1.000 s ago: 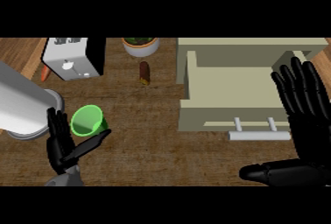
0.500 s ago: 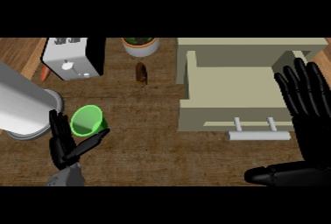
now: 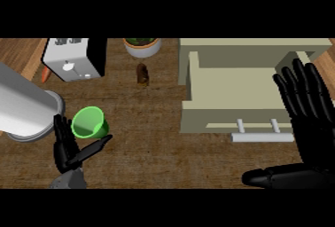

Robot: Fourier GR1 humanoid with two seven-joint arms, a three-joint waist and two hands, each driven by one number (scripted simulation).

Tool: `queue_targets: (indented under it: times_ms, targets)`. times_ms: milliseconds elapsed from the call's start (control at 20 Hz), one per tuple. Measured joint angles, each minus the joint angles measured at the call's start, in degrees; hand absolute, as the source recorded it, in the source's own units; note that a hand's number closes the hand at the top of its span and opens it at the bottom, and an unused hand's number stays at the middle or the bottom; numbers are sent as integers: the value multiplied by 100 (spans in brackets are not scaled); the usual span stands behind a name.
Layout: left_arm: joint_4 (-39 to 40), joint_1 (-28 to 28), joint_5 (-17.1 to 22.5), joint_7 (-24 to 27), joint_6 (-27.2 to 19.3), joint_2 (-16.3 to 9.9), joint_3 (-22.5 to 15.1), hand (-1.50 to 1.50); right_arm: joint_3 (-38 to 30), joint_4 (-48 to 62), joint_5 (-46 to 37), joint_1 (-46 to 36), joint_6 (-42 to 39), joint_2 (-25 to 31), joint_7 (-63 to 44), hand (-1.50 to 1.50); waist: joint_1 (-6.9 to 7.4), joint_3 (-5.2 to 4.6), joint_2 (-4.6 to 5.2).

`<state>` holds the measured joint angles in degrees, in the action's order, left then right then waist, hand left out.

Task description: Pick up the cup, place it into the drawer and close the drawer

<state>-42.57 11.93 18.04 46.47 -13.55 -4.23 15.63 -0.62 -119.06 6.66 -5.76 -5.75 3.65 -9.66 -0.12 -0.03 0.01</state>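
Note:
The green cup (image 3: 90, 123) stands upright on the wooden counter at the left, its open mouth facing up. My left hand (image 3: 67, 150) is just below it, fingers straight and thumb spread, with the cup's lower edge in the fork between them. The beige drawer (image 3: 226, 91) stands pulled open at the upper right, its grey handle (image 3: 262, 136) on the near side. My right hand (image 3: 309, 111) rests open at the right edge, fingers up, over the drawer's right side.
A large white paper towel roll on a grey stand is close to the left of the cup. At the back stand a white toaster (image 3: 71, 60), a potted plant (image 3: 142, 45) and a small brown bottle (image 3: 142, 74). An orange carrot (image 3: 44, 75) lies left of the toaster.
The right hand has sunk very slightly in view. The left hand has moved slightly right and down in view. The cup and drawer have not visibly moved.

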Motion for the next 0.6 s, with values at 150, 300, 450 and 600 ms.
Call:
queue_targets:
  times_ms: [150,300,450,600]
  targets:
    - [295,194,52,163,47,2,29,-150,-136,-1,140,-110,-29,65,-82,-150,-3,1,2]
    - [595,396,142,335,159,-28,115,-150,-231,-120,261,-30,-108,138,-133,-150,-16,-1,3]
    - [1074,650,255,532,333,-62,236,-150,-156,-109,187,24,-112,96,-76,-150,-22,-2,6]
    - [1183,753,360,460,527,-158,259,-150,-163,-67,196,21,-132,98,-72,-150,-17,0,5]
